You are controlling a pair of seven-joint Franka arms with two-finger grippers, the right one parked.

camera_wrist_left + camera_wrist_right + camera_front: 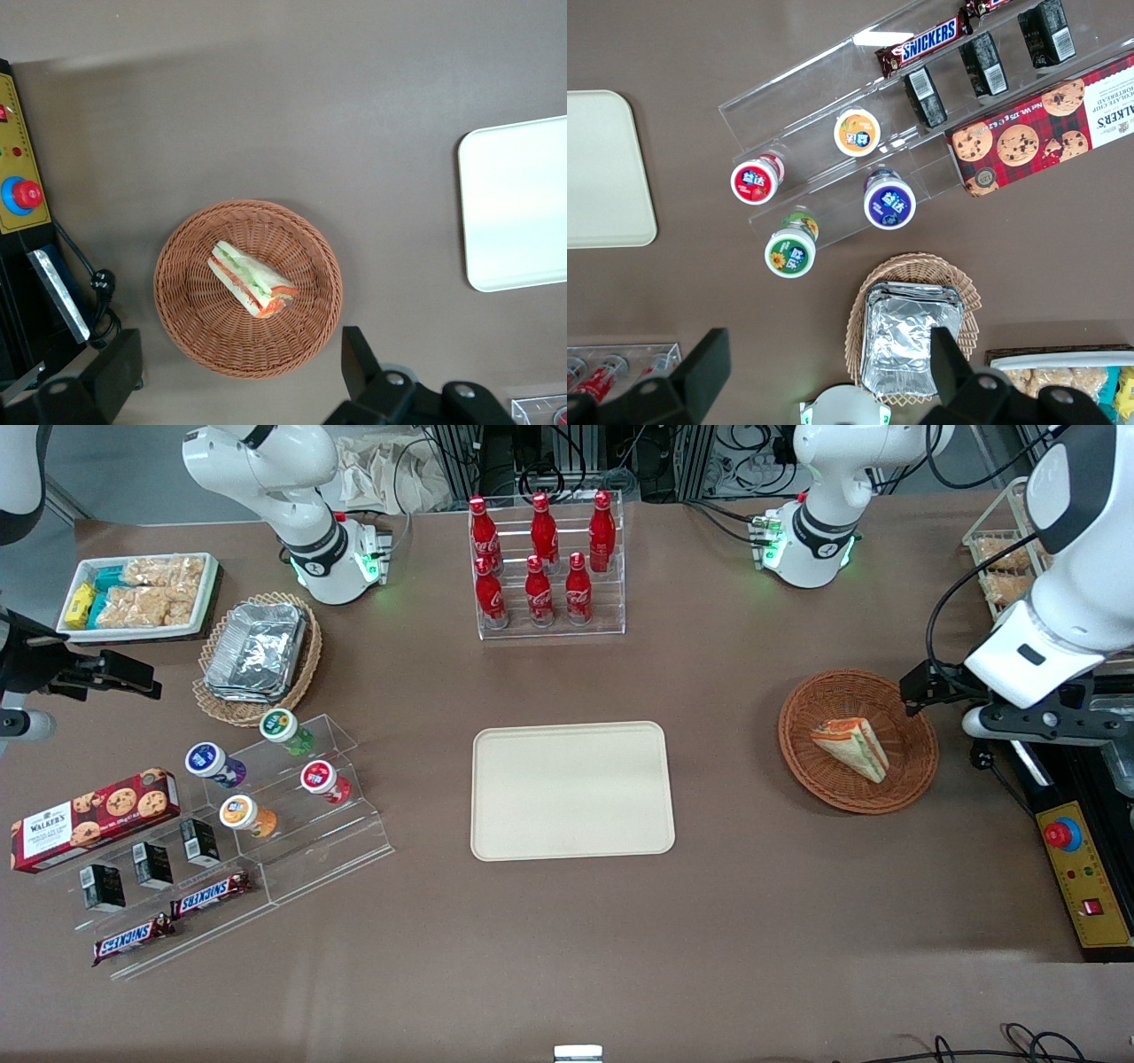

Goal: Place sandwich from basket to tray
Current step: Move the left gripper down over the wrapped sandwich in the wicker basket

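sandwich (852, 747) pale, orange-green | basket (912, 778) reddish-brown weave | tray (571, 790) cream

My claw (235, 354) hangs spread wide over the working arm's end of a matte brown table (567, 957). At the table edge farthest from the front camera, black cables (567, 460) tangle around metal framing (700, 460), and grey floor (115, 469) shows.

Front camera high over the whole table; both wrist cameras downward, sharing the tray (571, 790) with it.
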